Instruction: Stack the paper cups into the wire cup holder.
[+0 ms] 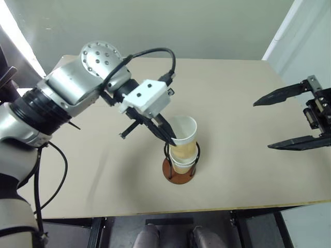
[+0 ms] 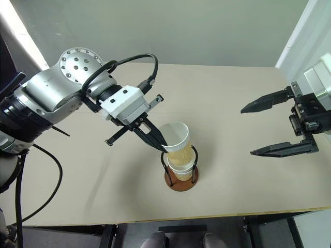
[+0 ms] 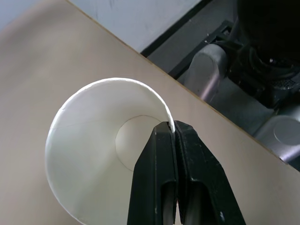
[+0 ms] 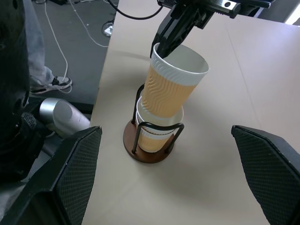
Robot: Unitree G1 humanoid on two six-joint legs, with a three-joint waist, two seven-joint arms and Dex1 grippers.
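The left gripper (image 1: pixel 168 138), fingers pinched on the rim of a tilted cup (image 2: pixel 178 141), seats it in cups already nested in the holder (image 4: pixel 148 149) near the table's (image 1: pixel 248 103) front edge. Light and easily crushed, the cup suits a rim grip. Right gripper (image 2: pixel 276 128) hangs open at right. No writing visible.

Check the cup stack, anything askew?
Yes. The top paper cup leans off the upright line of the cup seated in the wire cup holder, only partly nested. The left gripper is pinching its rim.
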